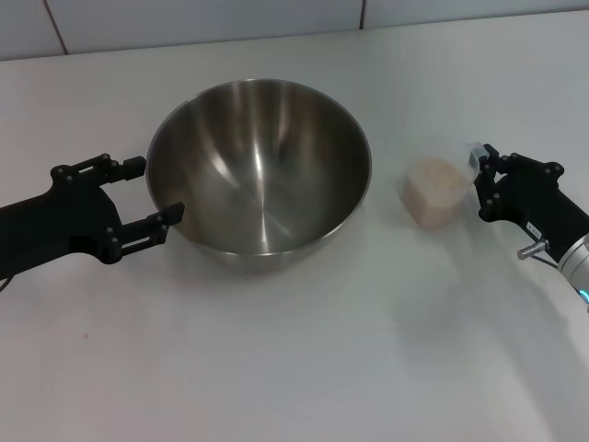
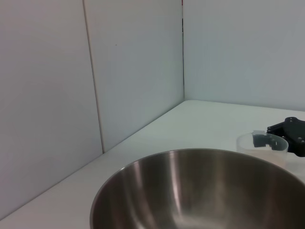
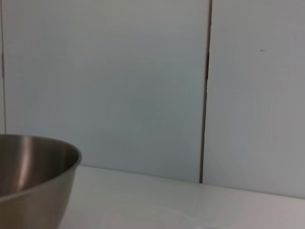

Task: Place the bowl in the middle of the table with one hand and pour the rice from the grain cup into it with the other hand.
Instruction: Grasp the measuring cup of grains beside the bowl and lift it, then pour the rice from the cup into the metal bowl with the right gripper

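The steel bowl (image 1: 259,170) stands empty in the middle of the white table (image 1: 304,368). My left gripper (image 1: 162,191) is open at the bowl's left side, both fingertips close to the rim. To the right of the bowl stands the clear grain cup (image 1: 434,190), filled with pale rice (image 1: 433,178). My right gripper (image 1: 485,182) is closing just right of the cup, with its fingertips at the cup's edge. The left wrist view shows the bowl (image 2: 200,191), the cup (image 2: 263,145) and the right gripper (image 2: 291,134) behind it. The bowl (image 3: 28,176) also fills a corner of the right wrist view.
A pale panelled wall (image 1: 276,18) runs along the far edge of the table. Bare tabletop lies in front of the bowl and between the bowl and the cup.
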Available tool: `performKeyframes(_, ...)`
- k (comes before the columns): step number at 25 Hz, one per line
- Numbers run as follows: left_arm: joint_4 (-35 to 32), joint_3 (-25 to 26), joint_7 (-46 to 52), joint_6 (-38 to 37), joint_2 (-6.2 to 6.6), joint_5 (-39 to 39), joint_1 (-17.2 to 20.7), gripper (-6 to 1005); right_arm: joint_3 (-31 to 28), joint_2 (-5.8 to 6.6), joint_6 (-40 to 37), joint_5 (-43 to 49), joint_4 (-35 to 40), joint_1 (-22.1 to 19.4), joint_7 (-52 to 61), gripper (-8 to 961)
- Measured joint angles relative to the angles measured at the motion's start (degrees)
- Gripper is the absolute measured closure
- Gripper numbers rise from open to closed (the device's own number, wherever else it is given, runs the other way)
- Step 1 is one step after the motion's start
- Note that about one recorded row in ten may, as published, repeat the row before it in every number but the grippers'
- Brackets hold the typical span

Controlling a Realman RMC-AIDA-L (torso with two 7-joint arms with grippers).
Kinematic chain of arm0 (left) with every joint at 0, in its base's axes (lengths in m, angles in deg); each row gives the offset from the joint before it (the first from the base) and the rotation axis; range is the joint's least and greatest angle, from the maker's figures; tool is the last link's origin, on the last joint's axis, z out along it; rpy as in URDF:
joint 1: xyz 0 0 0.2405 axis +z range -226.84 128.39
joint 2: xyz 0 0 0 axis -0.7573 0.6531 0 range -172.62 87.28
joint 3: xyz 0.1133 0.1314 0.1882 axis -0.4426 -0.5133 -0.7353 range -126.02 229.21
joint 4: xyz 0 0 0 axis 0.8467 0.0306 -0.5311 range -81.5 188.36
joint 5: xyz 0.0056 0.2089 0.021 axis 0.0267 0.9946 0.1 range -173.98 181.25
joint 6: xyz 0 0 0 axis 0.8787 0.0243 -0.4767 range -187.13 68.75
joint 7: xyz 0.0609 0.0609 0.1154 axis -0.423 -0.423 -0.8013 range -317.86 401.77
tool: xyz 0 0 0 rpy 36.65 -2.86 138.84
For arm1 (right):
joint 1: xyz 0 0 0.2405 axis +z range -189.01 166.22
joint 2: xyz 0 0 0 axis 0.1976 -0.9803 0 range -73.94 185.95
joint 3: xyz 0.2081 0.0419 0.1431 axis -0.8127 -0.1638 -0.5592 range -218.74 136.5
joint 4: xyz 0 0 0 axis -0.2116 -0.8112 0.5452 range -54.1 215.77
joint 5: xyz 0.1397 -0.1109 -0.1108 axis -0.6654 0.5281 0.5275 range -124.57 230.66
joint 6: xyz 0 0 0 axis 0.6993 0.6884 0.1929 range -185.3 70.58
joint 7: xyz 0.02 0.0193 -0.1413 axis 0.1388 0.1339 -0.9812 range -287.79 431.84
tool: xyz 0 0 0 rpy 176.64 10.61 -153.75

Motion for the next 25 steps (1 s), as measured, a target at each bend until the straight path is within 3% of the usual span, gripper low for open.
performKeyframes(6,-0.1,-0.1,0.4,-0.1,0.16,0.0,0.0,271,-0.1,0.0,-1.6,0.0,0.0,-0.3,-0.1,838)
performKeyframes(10,-2.3,0.1,4.6,-0.6,0.37,4.9,-0.4,271,-1.3,0.0,-5.4,0.0,0.2,-0.8,-0.3,951)
performKeyframes(17,-6.3,0.4,8.3,-0.8,-0.14,9.4,-0.6,271,-5.6,0.29,-15.2,0.0,0.2,0.5,-5.9,951)
performKeyframes(22,-6.7,0.5,8.3,-0.9,-0.16,9.4,-0.6,271,-6.0,0.11,-18.7,0.1,-3.9,3.6,-18.9,950)
performKeyframes(23,-6.7,0.5,8.3,-0.9,-0.16,9.4,-0.5,271,-5.6,0.06,-18.2,0.5,-7.7,4.8,-30.1,950)
performKeyframes(24,-6.7,0.5,8.3,-0.9,-0.15,9.4,-0.5,271,-5.6,0.06,-18.2,0.5,-7.7,4.8,-30.1,950)
performKeyframes(25,-6.7,0.5,8.3,-0.9,-0.16,9.5,-0.5,271,-5.4,0.01,-17.5,0.7,-9.7,5.2,-37.0,950)
